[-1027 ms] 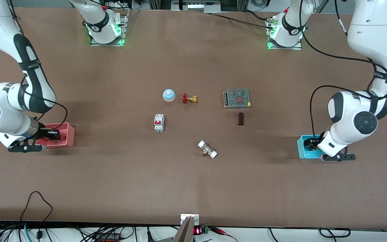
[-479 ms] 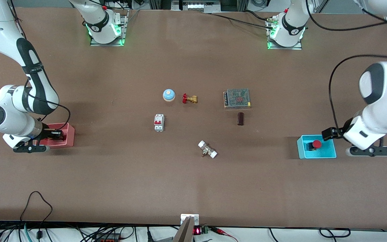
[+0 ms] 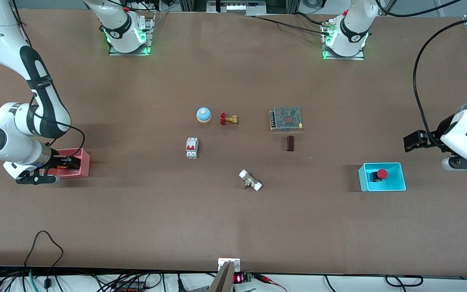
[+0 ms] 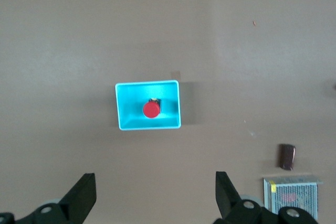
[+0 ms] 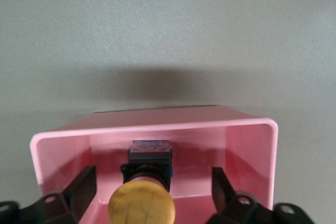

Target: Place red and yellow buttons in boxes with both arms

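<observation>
The red button (image 3: 380,174) lies in the cyan box (image 3: 382,164) near the left arm's end of the table; the left wrist view shows the button (image 4: 151,109) in the box (image 4: 122,106) from high above. My left gripper (image 3: 411,142) is open and empty, raised over the bare table beside the cyan box (image 4: 155,178). My right gripper (image 3: 65,162) is low inside the pink-red box (image 3: 82,161), open. The yellow button (image 5: 142,205) lies in that box (image 5: 157,125) between the spread fingers (image 5: 85,178), which stand apart from it.
Mid-table stand a blue dome bell (image 3: 203,114), a brass valve with a red handwheel (image 3: 228,119), a grey mesh-topped box (image 3: 285,118), a dark brown block (image 3: 290,143), a white breaker with red switches (image 3: 191,148) and a white-ended fitting (image 3: 250,180).
My left gripper has risen out of the cyan box and moved toward the left arm's end, leaving the red button inside. My right gripper has stayed in the pink-red box.
</observation>
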Controlling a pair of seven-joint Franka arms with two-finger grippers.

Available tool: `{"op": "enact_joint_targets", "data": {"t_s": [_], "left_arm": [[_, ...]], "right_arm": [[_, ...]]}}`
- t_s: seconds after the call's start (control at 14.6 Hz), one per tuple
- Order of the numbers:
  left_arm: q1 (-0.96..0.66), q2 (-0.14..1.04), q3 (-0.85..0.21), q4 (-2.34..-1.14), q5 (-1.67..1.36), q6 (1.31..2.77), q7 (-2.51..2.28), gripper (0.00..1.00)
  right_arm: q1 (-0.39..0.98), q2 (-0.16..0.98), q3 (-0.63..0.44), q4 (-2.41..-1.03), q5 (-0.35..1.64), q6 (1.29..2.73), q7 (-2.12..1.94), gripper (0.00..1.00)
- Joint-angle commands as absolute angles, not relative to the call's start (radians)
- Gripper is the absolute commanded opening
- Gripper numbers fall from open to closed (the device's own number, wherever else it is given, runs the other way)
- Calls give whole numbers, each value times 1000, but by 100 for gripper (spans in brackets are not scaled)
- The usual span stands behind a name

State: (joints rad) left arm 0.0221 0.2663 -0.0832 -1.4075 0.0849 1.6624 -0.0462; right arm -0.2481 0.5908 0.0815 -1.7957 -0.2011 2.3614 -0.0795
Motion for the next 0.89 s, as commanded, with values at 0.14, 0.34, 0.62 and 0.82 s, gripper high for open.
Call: {"op": "enact_joint_targets", "data": {"t_s": [0.14, 0.34, 0.62, 0.82], "left_arm": [[38, -37, -115, -1787, 91, 1798, -52, 100], [41, -32, -112, -1779, 58, 1796, -38, 100], [48, -31, -107, -1775, 55, 1786, -37, 100], [46, -26, -110, -1747, 55, 1735, -44, 100]], "right_arm": [[-209, 407, 87, -1789, -183, 2141, -98, 100], [-170, 293, 91, -1746, -112, 1979, -98, 100], [-89, 141, 97, -1730, -71, 1849, -30, 100], [-34, 100, 98, -1659, -15, 1723, 89, 100]]}}
